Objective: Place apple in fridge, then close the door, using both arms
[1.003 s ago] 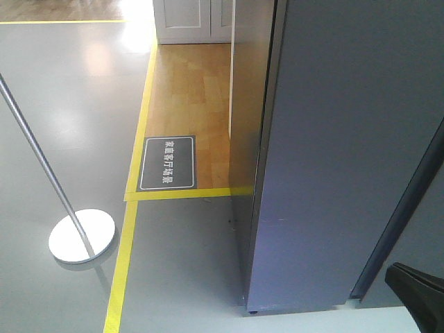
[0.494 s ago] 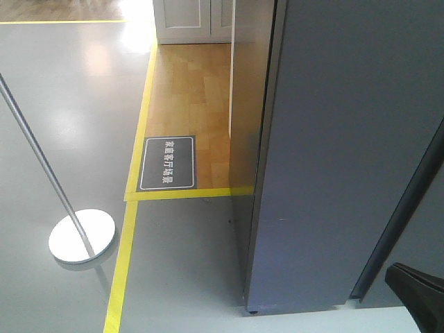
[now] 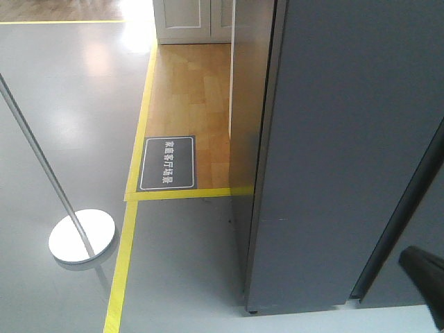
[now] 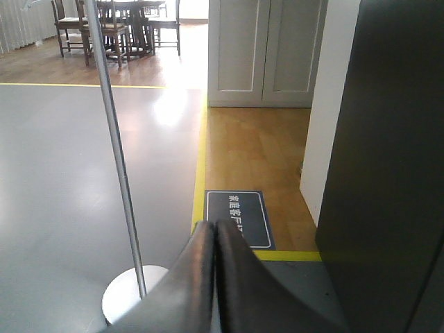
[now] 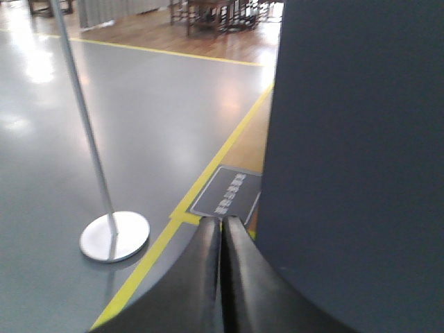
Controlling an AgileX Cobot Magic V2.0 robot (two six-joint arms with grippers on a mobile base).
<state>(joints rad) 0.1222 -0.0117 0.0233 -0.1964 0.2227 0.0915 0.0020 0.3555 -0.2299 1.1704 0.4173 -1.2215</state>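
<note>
The fridge point(image 3: 347, 152) fills the right of the front view, a tall matte grey-blue slab. Both the left hand point(image 4: 214, 232) and right hand point(image 5: 222, 227) are pressed together, holding nothing.

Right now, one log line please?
left gripper: shut, empty | right gripper: shut, empty | door: closed or nearly | apple: not visible

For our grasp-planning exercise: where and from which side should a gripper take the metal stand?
Grip its slim pole, coming in sideways so the jaws span it; the flat round base lies flush on the floor, probably too wide to pinch.
</note>
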